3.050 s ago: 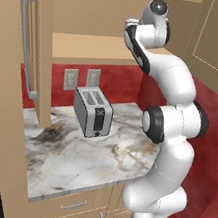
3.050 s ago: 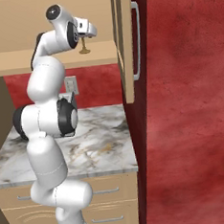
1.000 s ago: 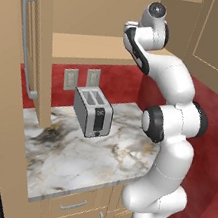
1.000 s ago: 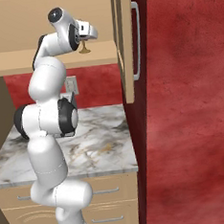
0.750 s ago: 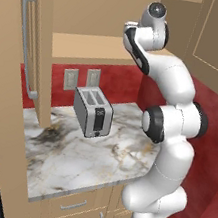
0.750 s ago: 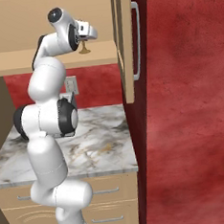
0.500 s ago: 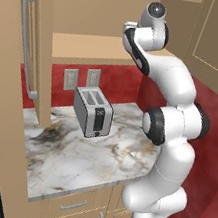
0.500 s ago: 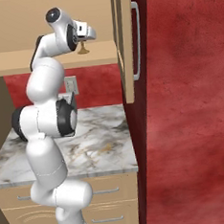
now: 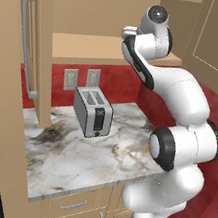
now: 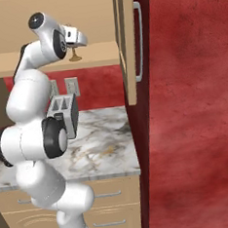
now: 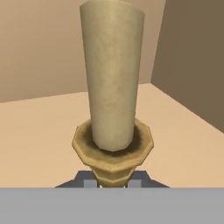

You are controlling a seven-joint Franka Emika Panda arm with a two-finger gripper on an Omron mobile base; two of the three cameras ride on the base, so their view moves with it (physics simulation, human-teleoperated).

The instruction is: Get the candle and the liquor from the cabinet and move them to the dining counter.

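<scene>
1. Inside the cabinet (image 10: pixel 128 46), on its shelf (image 10: pixel 52 60) near the front edge, our tool (image 10: pixel 74 45) pinches the candle (image 11: pixel 113 83) at the holder's stem.
2. We judge the tall candle could tip or slip if we lift quickly, or catch the door.

Matt waxy candle (image 11: pixel 113 74) — brassy holder; cabinet (image 9: pixel 86 46) smooth wood.

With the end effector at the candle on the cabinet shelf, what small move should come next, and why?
Probably a pull back, out of the cabinet. The end effector looks shut on the candle, its holder pinched low between the fingers, while its foot seems to rest on the cabinet shelf.
</scene>
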